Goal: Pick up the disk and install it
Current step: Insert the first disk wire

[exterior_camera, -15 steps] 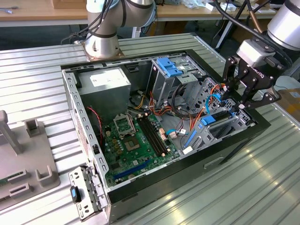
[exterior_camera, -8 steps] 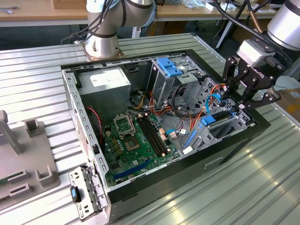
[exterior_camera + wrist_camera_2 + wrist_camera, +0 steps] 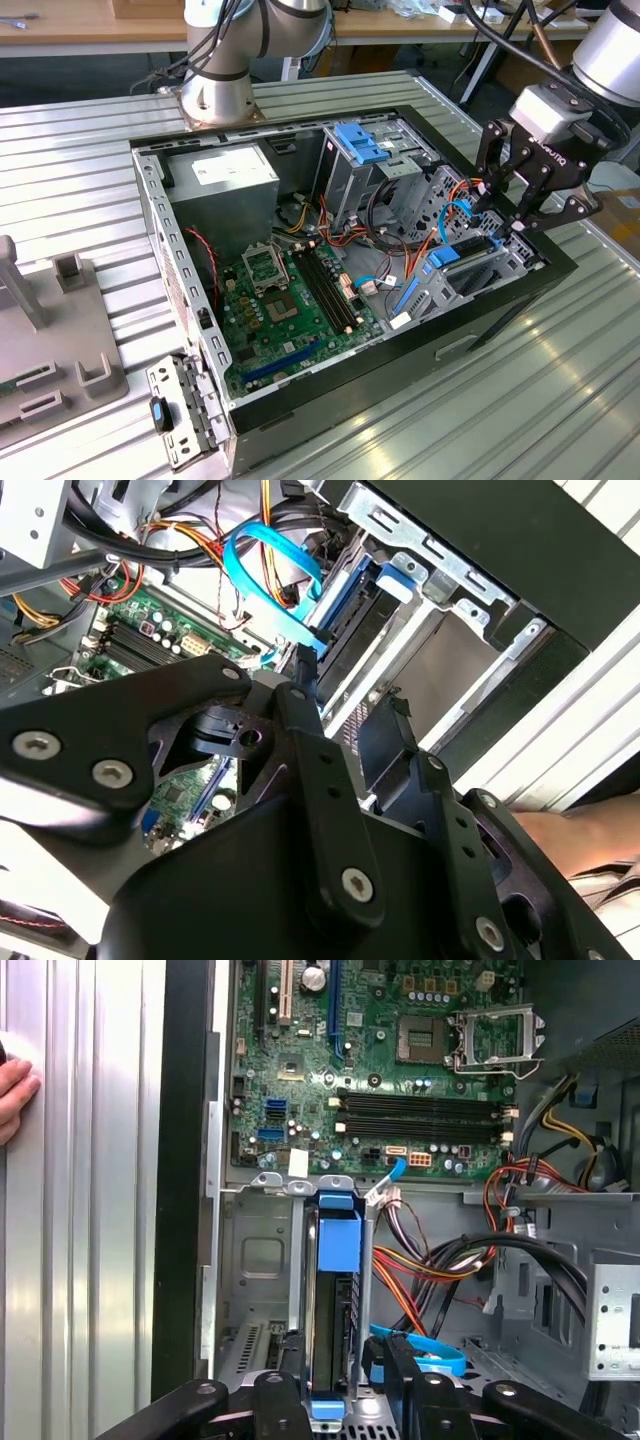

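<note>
Black gripper fingers are held apart on either side of the disk, with a slight gap seen at one side. The disk is stood on edge in the metal drive bay at the exterior view's right of the open computer case. Cables are crowded just beside it; a person's hand is rested on the ribbed table outside.

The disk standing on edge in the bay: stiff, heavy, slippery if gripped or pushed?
Probably rigid and dense for its size: the disk looks like a metal slab. Its blue carrier is smooth plastic, so likely somewhat slippery. Standing on edge inside the metal bay, it should slide rather than tip.
</note>
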`<state>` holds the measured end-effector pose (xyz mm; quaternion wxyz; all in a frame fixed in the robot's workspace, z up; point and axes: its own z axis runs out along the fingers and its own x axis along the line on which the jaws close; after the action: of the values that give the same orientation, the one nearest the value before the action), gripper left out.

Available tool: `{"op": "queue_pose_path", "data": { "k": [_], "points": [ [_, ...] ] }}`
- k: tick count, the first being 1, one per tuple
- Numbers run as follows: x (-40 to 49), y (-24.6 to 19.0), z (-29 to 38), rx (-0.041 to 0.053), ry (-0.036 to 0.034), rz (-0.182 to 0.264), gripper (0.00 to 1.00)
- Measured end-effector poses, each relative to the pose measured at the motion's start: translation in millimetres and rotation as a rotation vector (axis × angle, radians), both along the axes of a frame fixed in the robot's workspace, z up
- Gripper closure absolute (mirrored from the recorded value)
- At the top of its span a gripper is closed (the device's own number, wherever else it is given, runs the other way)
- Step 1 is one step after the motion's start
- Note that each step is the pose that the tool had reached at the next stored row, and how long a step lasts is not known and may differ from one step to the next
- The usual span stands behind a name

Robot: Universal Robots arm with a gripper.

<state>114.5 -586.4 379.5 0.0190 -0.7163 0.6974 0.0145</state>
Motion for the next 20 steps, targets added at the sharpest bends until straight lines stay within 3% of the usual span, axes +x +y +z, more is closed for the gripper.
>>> {"op": "queue_pose_path", "data": {
  "k": [12, 20],
  "points": [
    [8.2, 0.0, 0.0, 0.0, 0.0, 0.06, 0.56],
    [20.4, 0.1, 0.0, 0.0, 0.0, 0.111, 0.56]
  ]
}}
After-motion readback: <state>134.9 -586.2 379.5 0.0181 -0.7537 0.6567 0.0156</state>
